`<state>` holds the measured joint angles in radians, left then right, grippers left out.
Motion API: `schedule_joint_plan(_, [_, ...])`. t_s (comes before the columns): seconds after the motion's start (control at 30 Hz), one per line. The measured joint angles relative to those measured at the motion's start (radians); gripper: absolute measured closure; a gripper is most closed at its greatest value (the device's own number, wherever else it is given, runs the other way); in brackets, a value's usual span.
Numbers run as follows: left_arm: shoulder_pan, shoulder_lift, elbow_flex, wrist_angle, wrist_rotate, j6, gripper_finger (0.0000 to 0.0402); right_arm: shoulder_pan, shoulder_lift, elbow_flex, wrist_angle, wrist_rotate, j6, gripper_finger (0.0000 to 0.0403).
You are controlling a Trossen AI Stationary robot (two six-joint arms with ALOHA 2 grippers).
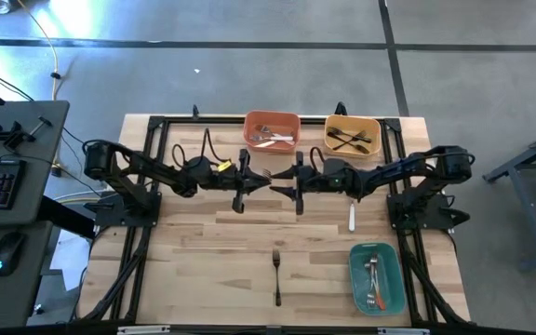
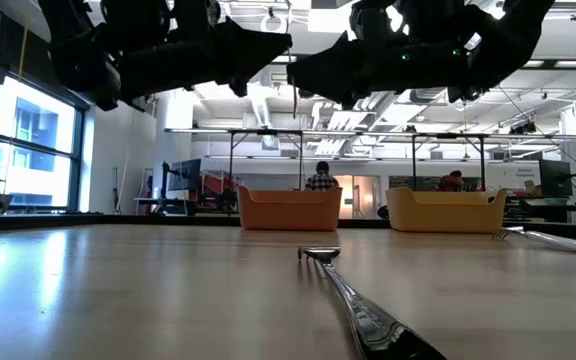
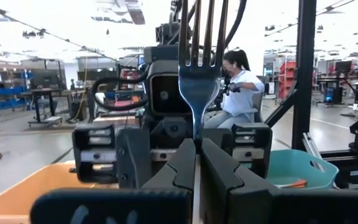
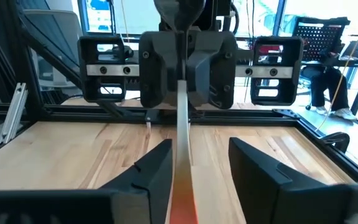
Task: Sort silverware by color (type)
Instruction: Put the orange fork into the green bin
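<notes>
At the middle of the high view, between the two facing arms, a small fork with a silver metal head and a pale handle shading to red-orange (image 3: 199,87) is gripped upright-looking in the left wrist view, its tines rising above the left gripper (image 3: 197,163), whose dark fingers are pressed tight against its neck. From the right wrist view the same handle runs as a thin strip between the right gripper (image 4: 194,163) fingers, which stand apart on either side of it without clearly touching it. Both arms reach inward from the table's sides, their grippers nearly meeting tip to tip just below the two far bins.

Lower centre of the high view, a dark-handled fork (image 1: 276,273) lies alone on the light wooden table (image 1: 203,251). A white-handled piece (image 1: 351,218) lies right of centre, near the right arm. An orange rectangular plastic bin (image 1: 271,120) at upper centre holds white-handled forks; the yellow bin (image 1: 353,121) beside it holds black-handled ones; a teal bin (image 1: 355,279) at lower right holds red-orange-handled ones.

A person in a white top (image 3: 240,87) shows beyond the table in the left wrist view.
</notes>
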<state>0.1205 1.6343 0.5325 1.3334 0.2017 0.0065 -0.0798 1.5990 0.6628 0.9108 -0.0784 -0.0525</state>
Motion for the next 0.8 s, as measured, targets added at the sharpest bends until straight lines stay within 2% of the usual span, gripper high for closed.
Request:
schedule_joint_plan(0.2, [-0.006,0.003,0.018,-0.022,-0.005,0.014,0.0401,0.003,0.0,0.0,0.0,-0.004,0.0,0.03])
schedule_joint_plan(0.43, [-0.005,0.004,0.019,-0.03,-0.014,0.011,0.0395,0.003,0.0,0.0,-0.001,-0.009,-0.02,0.0392])
schedule_joint_plan(0.8, [0.013,0.004,0.02,-0.115,-0.005,-0.011,0.035,0.003,-0.001,-0.002,-0.016,0.019,-0.027,0.0398])
